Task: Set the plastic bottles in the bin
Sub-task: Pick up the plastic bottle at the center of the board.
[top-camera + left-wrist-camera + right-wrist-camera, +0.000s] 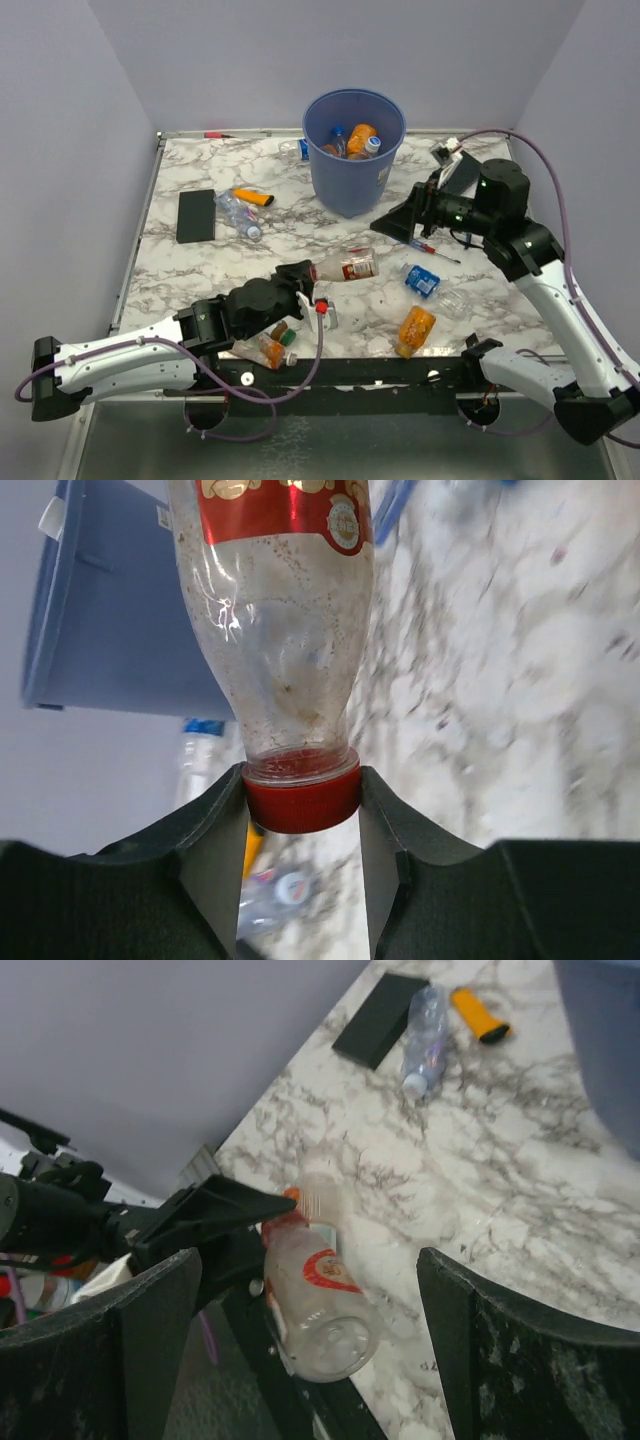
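Marble-patterned table [180, 270] fills the top view. The blue bin [350, 190] stands upright toward 12 o'clock on it. Several bottles are inside it, among them an orange-labelled bottle [362, 135].

Near the middle of the table, the left gripper [305, 277] is clenched on the red cap [302, 798] of the red-labelled bottle [347, 266]. The left wrist view shows the cap squeezed between both fingers [215, 850], with the clear body reaching straight away from them. From above, this bottle lies roughly level, its base toward 3 o'clock. It sits at about 6 o'clock from the bin and well apart from it. It is held in the air, clear of the table.

The right gripper [393, 226] is at about 4 o'clock from the bin. Its fingers are spread wide and grasp nothing. A red-handled screwdriver [432, 251] lies near it, at its 5 o'clock.

More bottles lie loose on the table:
- At 4 to 5 o'clock from the table's middle are a blue-labelled bottle [422, 280], a crushed clear bottle [455, 300] and an orange bottle [416, 328].
- At 9 o'clock from the bin, a small clear bottle [240, 215] lies just beside a black slab [196, 215] and an orange-handled tool [253, 197].
- At 6 o'clock, a squashed bottle [265, 350] lies just beside the left arm.
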Tool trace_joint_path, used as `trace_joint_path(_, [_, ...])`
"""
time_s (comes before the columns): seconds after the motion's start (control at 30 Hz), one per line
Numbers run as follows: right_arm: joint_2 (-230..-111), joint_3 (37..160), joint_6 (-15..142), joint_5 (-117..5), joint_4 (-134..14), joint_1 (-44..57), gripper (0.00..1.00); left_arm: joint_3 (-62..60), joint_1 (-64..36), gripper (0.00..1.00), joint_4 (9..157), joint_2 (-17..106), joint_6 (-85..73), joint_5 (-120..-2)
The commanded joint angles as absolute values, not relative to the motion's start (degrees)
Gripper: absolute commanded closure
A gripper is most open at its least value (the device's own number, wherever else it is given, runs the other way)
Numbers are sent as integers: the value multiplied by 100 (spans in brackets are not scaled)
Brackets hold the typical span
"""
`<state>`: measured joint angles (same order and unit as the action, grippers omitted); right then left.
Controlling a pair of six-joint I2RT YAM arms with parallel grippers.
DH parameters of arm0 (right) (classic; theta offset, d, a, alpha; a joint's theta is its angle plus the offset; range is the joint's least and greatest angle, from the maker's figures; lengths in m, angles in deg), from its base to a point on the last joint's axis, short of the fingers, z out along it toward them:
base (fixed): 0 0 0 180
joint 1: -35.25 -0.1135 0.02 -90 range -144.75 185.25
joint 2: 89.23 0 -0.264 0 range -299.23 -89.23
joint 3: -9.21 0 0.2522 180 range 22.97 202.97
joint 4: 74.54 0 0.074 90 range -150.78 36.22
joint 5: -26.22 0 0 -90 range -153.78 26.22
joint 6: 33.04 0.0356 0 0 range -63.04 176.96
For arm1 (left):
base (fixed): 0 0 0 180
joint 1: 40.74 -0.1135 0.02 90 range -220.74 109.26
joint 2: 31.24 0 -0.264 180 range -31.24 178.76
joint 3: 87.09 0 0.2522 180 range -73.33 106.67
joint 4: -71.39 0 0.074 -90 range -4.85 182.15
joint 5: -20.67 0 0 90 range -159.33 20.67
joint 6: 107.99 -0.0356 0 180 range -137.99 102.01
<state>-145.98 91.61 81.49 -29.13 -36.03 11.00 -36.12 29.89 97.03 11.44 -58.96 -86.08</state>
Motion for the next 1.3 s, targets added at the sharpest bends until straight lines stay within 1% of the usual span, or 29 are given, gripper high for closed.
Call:
trace_joint_path(0.0, [-15133, 9042, 7809, -1872, -2747, 1114, 9, -4437, 3024, 100, 9174, 1039, -9001, -9527])
trace_joint_path(0.07, [-15268, 8918, 7659, -1773, -2601, 1052, 10, -4540, 3027, 100, 8881, 946, -9317, -9626])
trace_joint_path(0.13, [-15325, 8824, 7574, -1877, -2593, 776, 10, -4560, 3027, 100, 8640, 863, -9408, -9592])
trace_joint_path(0.3, [-15753, 8956, 7464, -2969, -2511, -273, 9, -4461, 3027, 100, 8536, 775, -9535, -9413])
trace_joint_path(0.4, [-15995, 8947, 7406, -3146, -2578, -395, 10, -4349, 3032, 100, 8546, 761, -9536, -9323])
trace_joint_path(0.57, [-16179, 9065, 7229, -2902, -2693, -574, 11, -4208, 3040, 100, 8804, 722, -9559, -9242])
trace_joint_path(0.7, [-16516, 9262, 7095, -2954, -2609, -815, 12, -4166, 3043, 100, 8875, 682, -9576, -9176])
trace_joint_path(0.8, [-16723, 9345, 7093, -3026, -2623, -876, 17, -4132, 3041, 100, 8940, 697, -9608, -9177])
trace_joint_path(0.93, [-16856, 9443, 7091, -2988, -2659, -885, 31, -4121, 3044, 100, 8998, 689, -9595, -9191])
trace_joint_path(0.97, [-16864, 9469, 7081, -2974, -2655, -880, 37, -4126, 3038, 98, 8994, 677, -9576, -9192])
trace_joint_path(1.07, [-16783, 9483, 7112, -3074, -2751, -881, 53, -4157, 3040, 72, 8908, 618, -9339, -9224])
trace_joint_path(1.1, [-16728, 9472, 7145, -3096, -2830, -887, 56, -4176, 3040, 68, 8835, 594, -9199, -9234])
trace_joint_path(1.13, [-16667, 9457, 7190, -3121, -2910, -884, 60, -4202, 3043, 63, 8780, 555, -9091, -9233])
trace_joint_path(1.23, [-16531, 9421, 7374, -3141, -3216, -881, 66, -4324, 3038, 47, 8648, 410, -8782, -9218])
trace_joint_path(1.27, [-16512, 9417, 7430, -3115, -3304, -882, 68, -4353, 3037, 45, 8639, 377, -8710, -9210])
